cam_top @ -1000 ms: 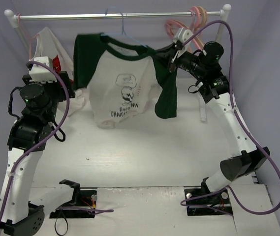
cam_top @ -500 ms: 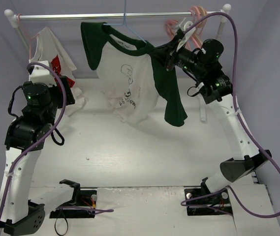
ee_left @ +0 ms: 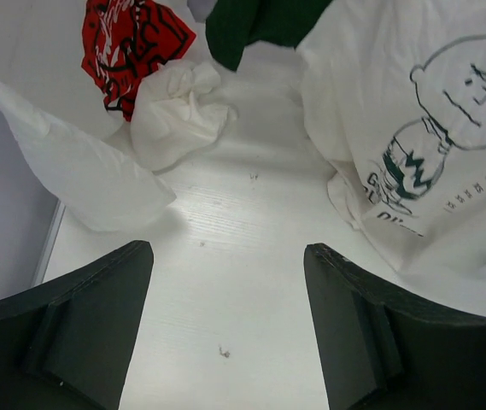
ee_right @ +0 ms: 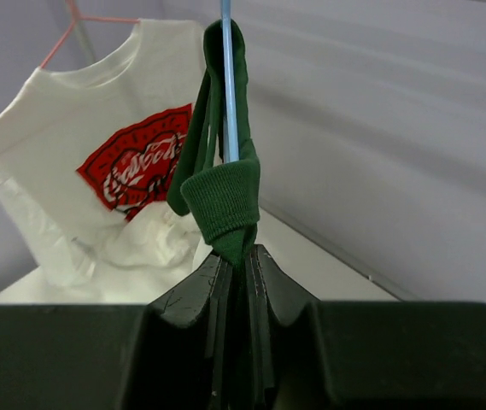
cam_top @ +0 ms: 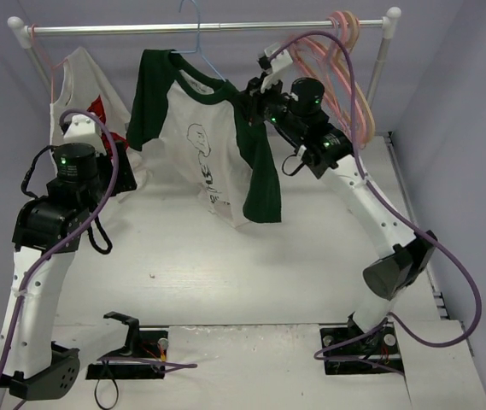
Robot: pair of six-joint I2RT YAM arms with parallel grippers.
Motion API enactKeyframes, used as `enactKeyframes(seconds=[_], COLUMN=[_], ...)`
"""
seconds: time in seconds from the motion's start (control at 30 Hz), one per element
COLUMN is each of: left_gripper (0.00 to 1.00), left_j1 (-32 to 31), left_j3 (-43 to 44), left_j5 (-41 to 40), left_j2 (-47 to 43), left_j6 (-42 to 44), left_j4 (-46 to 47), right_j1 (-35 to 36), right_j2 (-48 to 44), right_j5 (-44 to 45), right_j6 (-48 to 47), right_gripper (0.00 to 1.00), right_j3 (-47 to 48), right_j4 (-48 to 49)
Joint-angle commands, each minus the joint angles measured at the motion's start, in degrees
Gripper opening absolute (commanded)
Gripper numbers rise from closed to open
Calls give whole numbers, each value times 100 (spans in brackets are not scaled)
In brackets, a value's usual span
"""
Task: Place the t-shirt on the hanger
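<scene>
The t-shirt (cam_top: 204, 141) has dark green sleeves and collar and a whitish front with a cartoon print. It hangs on the thin light-blue hanger (cam_top: 200, 38), whose hook is not yet hung on the rail. My right gripper (cam_top: 249, 100) is shut on the shirt's green shoulder by the collar, right beside the blue hanger wire (ee_right: 227, 85). My left gripper (ee_left: 225, 320) is open and empty above the table, left of the shirt's hem (ee_left: 413, 154). In the top view it sits at the left (cam_top: 121, 158).
A white shirt with red print (cam_top: 84, 90) hangs on a pink hanger at the rail's left end; it also shows in the left wrist view (ee_left: 131, 43). Several pink hangers (cam_top: 345, 51) hang at the rail's right end. The rail (cam_top: 106, 29) spans the back.
My right gripper has carried the shoulder left and slightly down along the rail. The shirt and blue hanger swung left with it. My left arm has shifted slightly right.
</scene>
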Motion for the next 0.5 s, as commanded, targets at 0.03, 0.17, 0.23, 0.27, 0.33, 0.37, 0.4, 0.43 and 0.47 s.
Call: enactKeyframes(seconds=[0.03,0.17,0.23,0.27,0.33,0.37,0.4,0.43,0.47], left_gripper=[72,72,72,72,72,72,72,72,72], left_j1=[0,0,0,0,0,0,0,0,0], left_j3=[278,314,270,261,243,243,226,217,199], left_j5=[-49,-57,-40,-66,-101,-119,-128,-136,-128], left_j2=[81,134,117,108,99,90,82,73,55], left_j6=[-219,-272,-272,-263,-246,-246,-237,-237,-237], left_j4=[-320,-540,-584,-610,-645,-672,-672,-689,-689], right_j1=[161,258,372,415,547,591,679,714,758], right_j2=[508,1096,1273,1448,1599,1721,1766,1810,1862], right_j5=[1268,1805,2077,2113,2262,2324,2420,2430,2482], right_j6=[244,411,429,437,438,429,429,446,490], right_gripper=[0,0,0,0,0,0,0,0,0], right_j3=[802,1338,1497,1637,1735,1805,1797,1796,1770], right_j4=[1449,1678,1765,1801,1871,1871,1923,1933,1941])
